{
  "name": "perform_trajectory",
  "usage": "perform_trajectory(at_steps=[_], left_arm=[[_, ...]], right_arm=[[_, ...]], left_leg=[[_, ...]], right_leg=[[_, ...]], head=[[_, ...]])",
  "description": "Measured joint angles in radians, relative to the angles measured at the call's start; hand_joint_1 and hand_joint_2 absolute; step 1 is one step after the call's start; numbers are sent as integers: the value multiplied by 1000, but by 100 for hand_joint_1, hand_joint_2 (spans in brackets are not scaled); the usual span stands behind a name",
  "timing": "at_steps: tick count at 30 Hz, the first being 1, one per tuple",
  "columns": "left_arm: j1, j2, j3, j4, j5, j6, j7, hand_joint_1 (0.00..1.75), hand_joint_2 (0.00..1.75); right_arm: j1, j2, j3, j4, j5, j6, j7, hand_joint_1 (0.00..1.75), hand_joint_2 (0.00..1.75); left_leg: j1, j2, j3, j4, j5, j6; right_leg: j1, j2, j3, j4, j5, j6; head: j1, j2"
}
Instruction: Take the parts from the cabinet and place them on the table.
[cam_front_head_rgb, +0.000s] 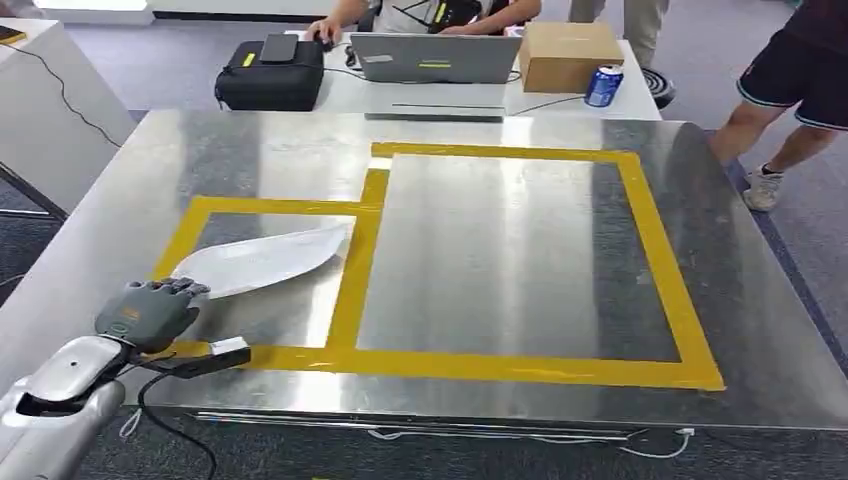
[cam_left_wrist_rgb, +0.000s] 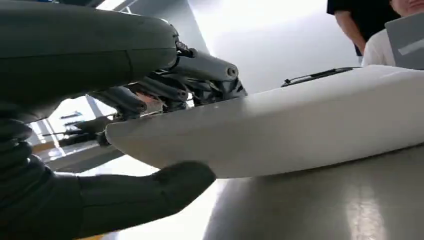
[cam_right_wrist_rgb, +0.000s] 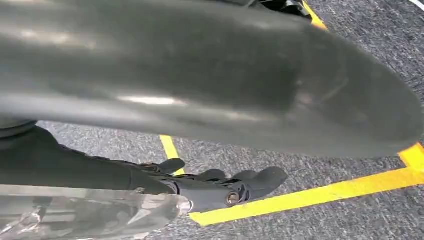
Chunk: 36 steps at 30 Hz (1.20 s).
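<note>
Head view: left robot hand grips the near end of the white part, laid inside the small taped box on the worktop. Placing step, probably; next calls for letting go cleanly.

Left wrist view: fingers above, thumb below, clasping the part.

Right wrist view: right robot hand hangs over carpet; grasp state unclear.
</note>
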Motion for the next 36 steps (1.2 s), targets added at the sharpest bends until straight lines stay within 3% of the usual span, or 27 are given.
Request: perform_trajectory(at_steps=[2,3,7,12,13,19,22,25,26,30,33,36], left_arm=[[0,0,-2,0,13,8,-11,0,175],[0,0,-4,0,18,13,-16,0,0],[1,-1,-8,-2,14,60,-21,0,0],[3,-4,-13,-13,22,73,-25,0,0],[4,-5,-13,-18,32,78,-30,0,175],[3,-47,0,-98,222,113,-85,0,175],[2,-71,8,-135,246,113,-90,0,175],[2,-92,20,-162,347,106,-122,0,175],[2,-101,25,-175,390,94,-136,0,0],[2,-121,48,-248,563,34,-196,0,0],[5,-138,81,-323,810,-70,-259,0,0],[5,-151,113,-377,885,-108,-274,0,0]], right_arm=[[0,0,0,0,0,0,0,0,0],[0,0,0,0,1,0,0,0,0],[0,0,0,0,2,-1,0,0,0],[0,0,0,0,2,-2,0,0,0],[0,0,0,0,2,-2,-1,0,0],[0,0,-2,0,0,-8,-3,0,0],[-1,0,-6,0,0,-9,-3,0,0],[-1,0,-8,0,-1,-10,-5,0,0],[-1,0,-9,0,-2,-10,-6,0,0],[0,0,-18,0,-6,-12,-13,0,0],[-1,0,-27,0,-9,-12,-18,0,0],[-1,0,-31,0,-10,-12,-18,0,0]], left_leg=[[0,0,0,0,0,0],[0,0,0,0,0,0],[0,0,0,0,0,0],[0,0,0,0,0,0],[0,0,0,0,0,0],[0,0,0,0,0,0],[0,0,0,0,0,0],[0,0,0,0,0,0],[0,0,0,0,0,0],[0,0,0,0,0,0],[0,0,0,0,0,0],[0,0,0,0,0,0]], right_leg=[[0,0,0,0,0,0],[0,0,0,0,0,0],[0,0,0,0,0,0],[0,0,0,0,0,0],[0,0,0,0,0,0],[0,0,0,0,0,0],[0,0,0,0,0,0],[0,0,0,0,0,0],[0,0,0,0,0,0],[0,0,0,0,0,0],[0,0,0,0,0,0],[0,0,0,0,0,0]], head=[[0,0],[0,0],[0,0],[0,0],[0,0],[0,0],[0,0],[0,0],[0,0],[0,0],[0,0],[0,0]])
